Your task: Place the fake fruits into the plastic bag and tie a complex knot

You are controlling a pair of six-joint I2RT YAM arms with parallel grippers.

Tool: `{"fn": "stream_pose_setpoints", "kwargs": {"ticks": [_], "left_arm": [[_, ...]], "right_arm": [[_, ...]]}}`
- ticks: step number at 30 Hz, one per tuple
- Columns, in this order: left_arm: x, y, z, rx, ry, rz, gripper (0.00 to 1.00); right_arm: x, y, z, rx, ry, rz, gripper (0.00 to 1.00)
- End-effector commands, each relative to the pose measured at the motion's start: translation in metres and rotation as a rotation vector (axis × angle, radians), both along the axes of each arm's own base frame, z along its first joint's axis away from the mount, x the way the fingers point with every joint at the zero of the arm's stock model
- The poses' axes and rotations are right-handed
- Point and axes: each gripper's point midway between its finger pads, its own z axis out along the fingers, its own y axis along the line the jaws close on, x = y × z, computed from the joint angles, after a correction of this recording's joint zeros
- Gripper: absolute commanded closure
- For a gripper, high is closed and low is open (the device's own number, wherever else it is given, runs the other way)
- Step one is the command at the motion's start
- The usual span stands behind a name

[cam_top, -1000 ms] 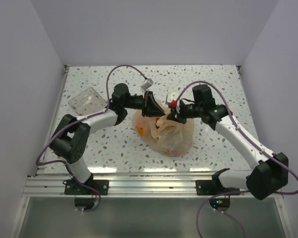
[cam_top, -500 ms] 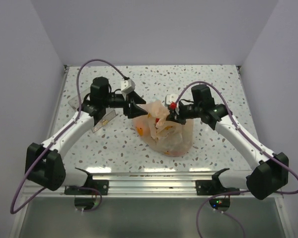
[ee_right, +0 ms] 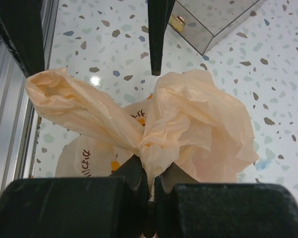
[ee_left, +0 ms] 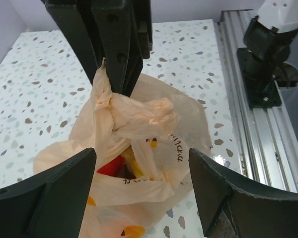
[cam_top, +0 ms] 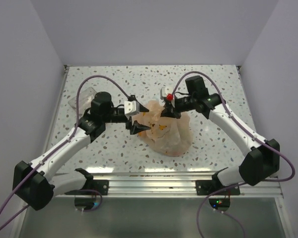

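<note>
Left wrist view is showing you the left claw [ee_left: 139,198] standing spread and gripping nothing, with the plastic bag [ee_left: 191,134] lying just ahead of it. The right claw [ee_right: 149,208] is pinching the twisted plastic at the loose knot [ee_left: 139,116]. The fake fruits [ee_left: 111,166] are sitting inside the bag, below both claws. With only one claw holding, you are risking the thin film slipping and the knot unwinding. A hard pull could tip the bag and spill the fruits.
</note>
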Motion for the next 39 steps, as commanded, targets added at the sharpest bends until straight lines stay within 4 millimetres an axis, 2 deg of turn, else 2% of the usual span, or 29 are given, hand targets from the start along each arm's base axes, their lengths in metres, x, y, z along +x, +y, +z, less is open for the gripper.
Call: {"fn": "stream_pose_setpoints", "kwargs": {"ticks": [1, 2, 3, 4, 5, 7, 8, 9, 11, 14, 15, 16, 17, 18, 19, 20, 22, 25, 27, 30, 31, 32, 34, 37, 39], "left_arm": [[0.024, 0.014, 0.013, -0.054, -0.060, 0.197, 0.19], [0.031, 0.022, 0.011, -0.078, -0.012, 0.266, 0.17], [0.052, 0.042, 0.015, -0.112, -0.030, 0.372, 0.16], [0.059, 0.052, 0.004, -0.102, 0.001, 0.415, 0.11], [0.071, 0.068, -0.008, -0.065, 0.025, 0.461, 0.12], [0.077, 0.070, -0.023, -0.014, 0.042, 0.409, 0.11], [0.076, 0.073, -0.041, 0.065, 0.020, 0.359, 0.11], [0.078, 0.073, -0.050, 0.108, 0.022, 0.335, 0.12], [0.094, 0.075, -0.074, 0.170, 0.024, 0.302, 0.12], [0.105, 0.066, -0.104, 0.246, 0.021, 0.170, 0.16], [0.103, 0.065, -0.116, 0.262, 0.037, 0.143, 0.19], [0.107, 0.062, -0.115, 0.262, 0.035, 0.120, 0.25], [0.098, 0.064, -0.127, 0.301, 0.048, 0.066, 0.30], [0.095, 0.062, -0.129, 0.299, 0.065, 0.030, 0.37], [0.094, 0.059, -0.131, 0.301, 0.078, 0.000, 0.57], [0.082, 0.060, -0.135, 0.311, 0.087, -0.047, 0.66], [0.064, 0.057, -0.132, 0.302, 0.087, -0.088, 0.83], [0.032, 0.055, -0.131, 0.300, 0.086, -0.118, 1.00], [0.016, 0.055, -0.128, 0.298, 0.085, -0.111, 1.00], [0.005, 0.057, -0.119, 0.273, 0.108, -0.069, 1.00], [0.002, 0.058, -0.118, 0.271, 0.115, -0.060, 0.93], [0.005, 0.059, -0.114, 0.269, 0.129, -0.012, 0.77], [0.008, 0.064, -0.094, 0.240, 0.079, 0.055, 0.55], [0.017, 0.066, -0.042, 0.153, -0.045, 0.145, 0.41], [0.022, 0.064, -0.003, 0.095, -0.166, 0.163, 0.38]], "right_arm": [[-0.001, 0.015, 0.028, 0.061, -0.020, 0.105, 1.00], [0.003, 0.017, 0.040, 0.068, -0.060, 0.117, 1.00], [-0.002, 0.015, 0.038, 0.053, -0.039, 0.128, 1.00], [-0.003, 0.014, 0.040, 0.048, -0.042, 0.134, 1.00], [-0.004, 0.014, 0.042, 0.047, -0.055, 0.148, 1.00], [-0.009, 0.011, 0.040, 0.036, -0.050, 0.159, 1.00], [-0.012, 0.010, 0.036, 0.029, -0.051, 0.163, 1.00], [-0.012, 0.009, 0.033, 0.026, -0.053, 0.163, 1.00], [-0.013, 0.005, 0.025, 0.005, -0.064, 0.163, 1.00], [-0.014, 0.001, 0.018, -0.017, -0.063, 0.156, 1.00], [-0.014, 0.001, 0.018, -0.019, -0.065, 0.155, 1.00], [-0.015, 0.000, 0.017, -0.022, -0.063, 0.155, 1.00], [-0.014, 0.000, 0.017, -0.029, -0.068, 0.151, 1.00], [-0.012, -0.001, 0.017, -0.033, -0.073, 0.147, 1.00], [-0.010, -0.001, 0.016, -0.039, -0.077, 0.142, 1.00], [-0.008, -0.001, 0.017, -0.041, -0.080, 0.134, 1.00], [-0.002, -0.002, 0.017, -0.047, -0.086, 0.122, 1.00], [0.007, -0.001, 0.020, -0.047, -0.104, 0.113, 1.00], [0.009, 0.000, 0.020, -0.049, -0.110, 0.118, 1.00], [0.012, 0.000, 0.020, -0.058, -0.112, 0.124, 1.00], [0.012, 0.000, 0.023, -0.057, -0.124, 0.132, 1.00], [0.011, -0.001, 0.021, -0.063, -0.110, 0.134, 1.00], [0.008, -0.002, 0.021, -0.067, -0.105, 0.140, 1.00], [0.001, -0.004, 0.018, -0.067, -0.089, 0.144, 1.00], [-0.002, -0.005, 0.019, -0.061, -0.091, 0.144, 1.00]]}}
